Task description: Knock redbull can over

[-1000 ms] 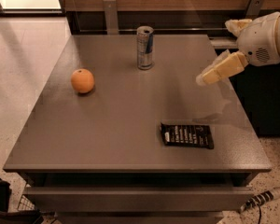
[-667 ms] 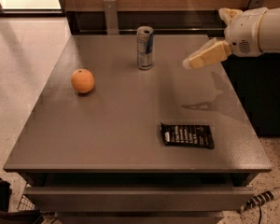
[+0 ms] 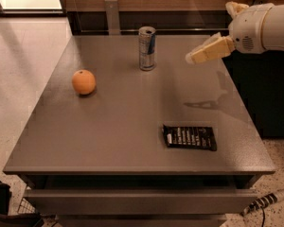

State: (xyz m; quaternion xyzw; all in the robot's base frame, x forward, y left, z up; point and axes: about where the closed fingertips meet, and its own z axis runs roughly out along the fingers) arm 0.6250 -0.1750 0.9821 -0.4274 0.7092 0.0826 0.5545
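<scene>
Gripper right of redbull can

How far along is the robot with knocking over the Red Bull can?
Nothing done: the redbull can stands upright at the back of the table. In hand: the gripper hovers in the air to the can's right, apart from it. Left: reach the can and tip it.
</scene>
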